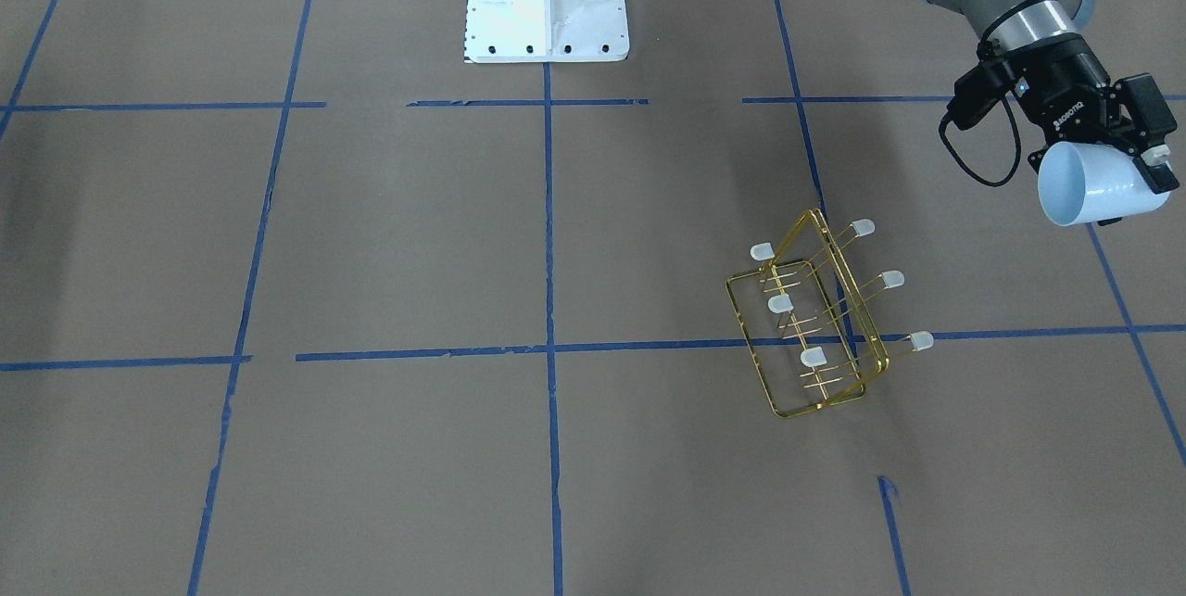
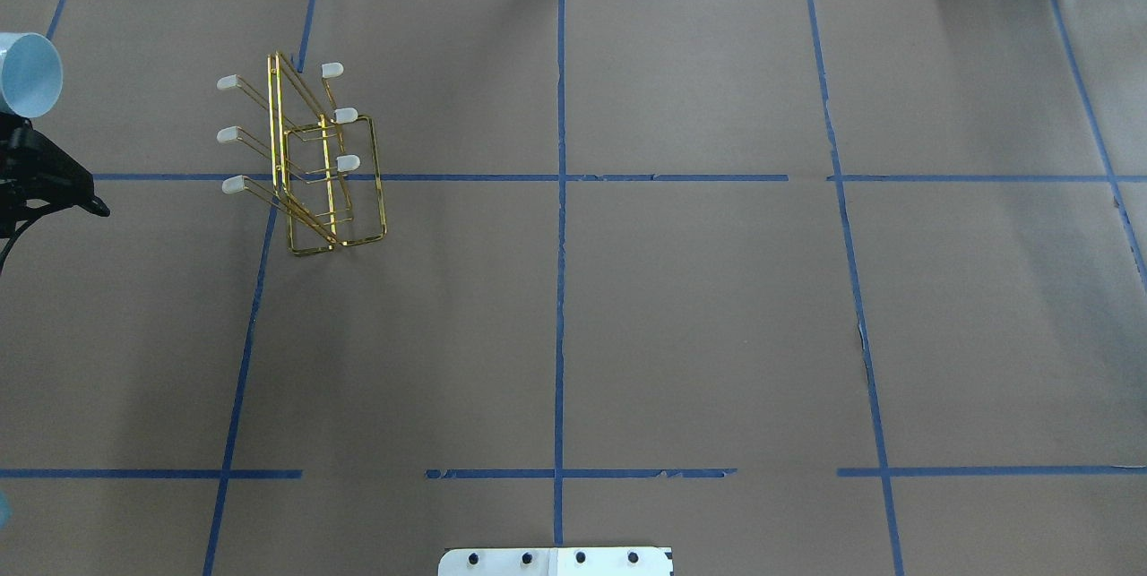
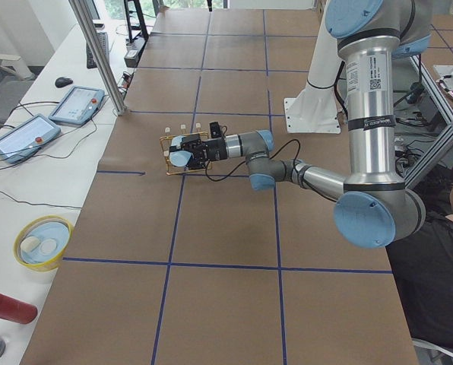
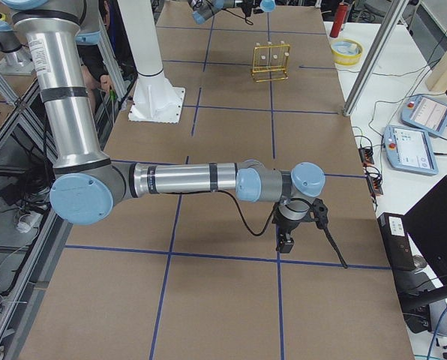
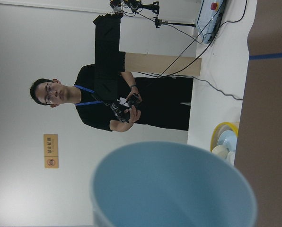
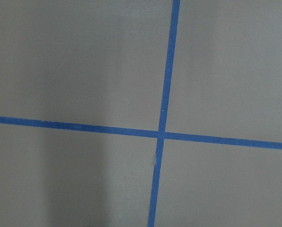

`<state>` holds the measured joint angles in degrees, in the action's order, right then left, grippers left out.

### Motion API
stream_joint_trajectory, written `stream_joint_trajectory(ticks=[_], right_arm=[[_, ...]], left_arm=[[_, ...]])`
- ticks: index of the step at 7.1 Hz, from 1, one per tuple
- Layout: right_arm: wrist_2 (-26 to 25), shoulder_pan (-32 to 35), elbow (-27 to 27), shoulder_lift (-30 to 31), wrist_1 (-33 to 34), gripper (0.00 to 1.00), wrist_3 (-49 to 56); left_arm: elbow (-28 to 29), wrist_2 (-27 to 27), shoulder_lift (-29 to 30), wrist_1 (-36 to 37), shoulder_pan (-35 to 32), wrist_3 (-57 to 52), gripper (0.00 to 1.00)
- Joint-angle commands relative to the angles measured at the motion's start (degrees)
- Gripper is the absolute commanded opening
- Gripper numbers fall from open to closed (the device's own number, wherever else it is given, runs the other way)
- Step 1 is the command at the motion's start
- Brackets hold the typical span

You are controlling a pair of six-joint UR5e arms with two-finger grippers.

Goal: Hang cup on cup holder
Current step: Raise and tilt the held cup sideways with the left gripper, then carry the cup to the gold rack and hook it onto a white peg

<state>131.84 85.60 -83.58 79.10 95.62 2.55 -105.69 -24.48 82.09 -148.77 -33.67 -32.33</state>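
- Your left pincer (image 1: 1132,171) is clenched on the cup (image 1: 1084,186) near its closed end. It holds the cup sideways above the counter (image 1: 371,253), mouth free.
- In the front-facing view the cup sits at about two o'clock from the cup holder (image 1: 815,336), well apart from it.
- Expect a light, smooth plastic tumbler (likely slippery, with a thin wall that may flex). Grip gently by the base end, leaving the rim open for a prong cap (image 1: 863,229).
- The cup holder looks light too, so a nudge could slide it.
- The right pincer (image 4: 286,241) hangs far off; you cannot tell whether it is released or clenched.
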Motion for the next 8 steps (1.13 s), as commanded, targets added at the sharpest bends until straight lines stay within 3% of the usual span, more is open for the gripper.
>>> stream_joint_trajectory(ticks=[1,3,5,8], right_arm=[[0.0,0.0,0.0,0.0,0.0,1.00,-0.1],[0.0,0.0,0.0,0.0,0.0,1.00,0.0],[0.0,0.0,0.0,0.0,0.0,1.00,0.0],[0.0,0.0,0.0,0.0,0.0,1.00,0.0]], left_arm=[[-1.1,10.1,0.0,5.7,5.0,-8.8,0.00],[-1.5,15.0,0.1,5.9,9.7,-22.7,0.00],[-0.7,20.5,-0.2,6.9,14.7,-24.8,0.00],[1.6,23.8,1.1,7.5,17.8,-32.5,0.00]])
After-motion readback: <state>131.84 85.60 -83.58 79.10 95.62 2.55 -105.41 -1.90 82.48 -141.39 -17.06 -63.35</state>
